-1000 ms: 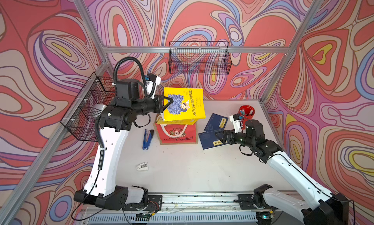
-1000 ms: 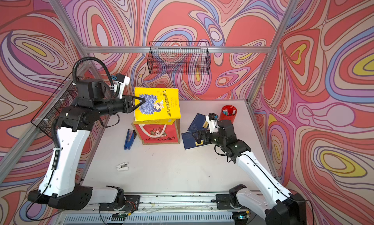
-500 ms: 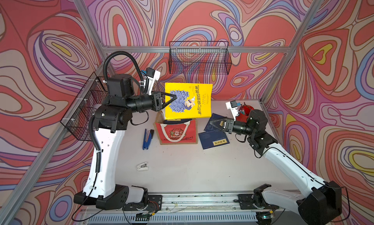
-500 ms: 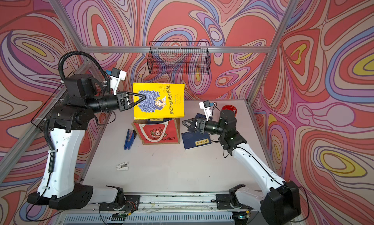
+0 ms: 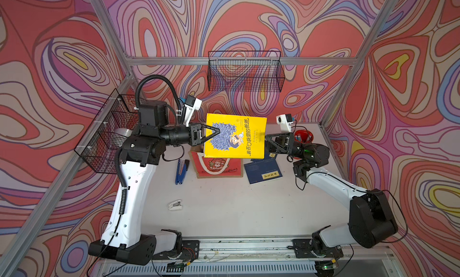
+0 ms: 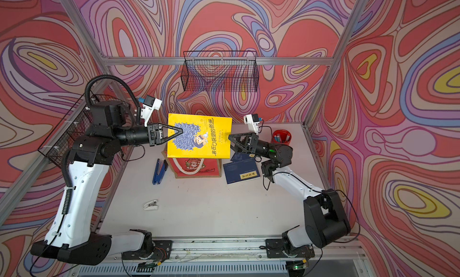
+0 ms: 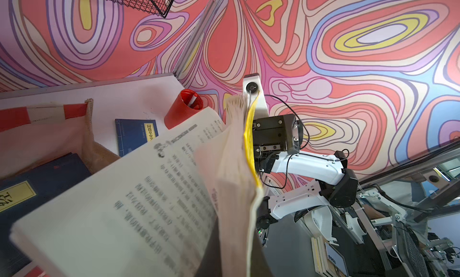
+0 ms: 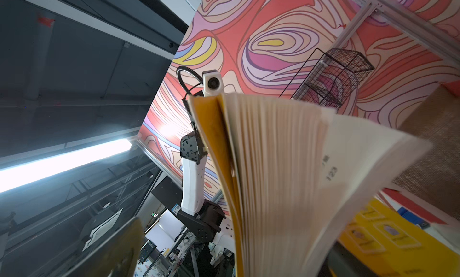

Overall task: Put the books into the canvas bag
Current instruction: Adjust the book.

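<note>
Left claw (image 5: 217, 132) pinches the yellow book (image 5: 239, 138) by one edge above the canvas bag (image 5: 219, 167), near the tabletop's (image 5: 224, 213) far edge. Right claw (image 5: 268, 145) is spread beside it. Steady the loose side first, then lower it squarely.

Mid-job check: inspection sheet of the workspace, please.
Surface: white tabletop, nothing spilled.
Job's things: yellow softcover book held over red-and-tan canvas bag; two navy softcover books flat beside the bag, right arm's side.
Clutter: blue stapler, white staple remover, red pen cup.
Hands: left hand shut on the yellow book; right hand open at its opposite edge.
Cables: black corrugated hose looped above left arm.
Surroundings: black wire basket on back wall; another on side wall.
</note>
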Robot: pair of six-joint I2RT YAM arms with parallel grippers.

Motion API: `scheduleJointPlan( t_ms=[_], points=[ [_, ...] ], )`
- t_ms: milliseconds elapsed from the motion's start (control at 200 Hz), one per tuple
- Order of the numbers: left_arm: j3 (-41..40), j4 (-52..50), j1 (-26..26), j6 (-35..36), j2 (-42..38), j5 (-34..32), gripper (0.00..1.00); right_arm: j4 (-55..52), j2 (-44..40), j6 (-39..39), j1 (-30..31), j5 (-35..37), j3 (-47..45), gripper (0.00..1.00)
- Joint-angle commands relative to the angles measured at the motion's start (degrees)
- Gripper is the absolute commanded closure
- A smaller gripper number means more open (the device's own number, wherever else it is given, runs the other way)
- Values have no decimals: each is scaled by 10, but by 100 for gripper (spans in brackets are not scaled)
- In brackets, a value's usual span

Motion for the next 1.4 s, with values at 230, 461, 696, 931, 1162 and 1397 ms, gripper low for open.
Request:
scheduleJointPlan(
  t_ms=[230, 461, 696, 931, 1162, 1397],
  points=[
    [22, 35, 3, 57, -71, -169, 100, -668, -181, -426, -1, 20, -3, 2],
    [3, 98, 3, 43, -87, -126, 100, -387, -130, -234, 12, -5, -70, 2],
    [-7, 117, 3, 32, -89, -69, 100, -115, -38, -76, 43, 15, -51, 2],
    [-33, 100, 2, 41, -93, -25, 100, 75, 31, 66, 45, 45, 9, 2],
    [-53, 98, 2, 47, -97, -13, 100, 76, 26, 74, 48, 47, 36, 2],
    [-68, 94, 3, 51, -90, -14, 100, -9, 6, 13, 57, 16, 47, 12]
  ],
)
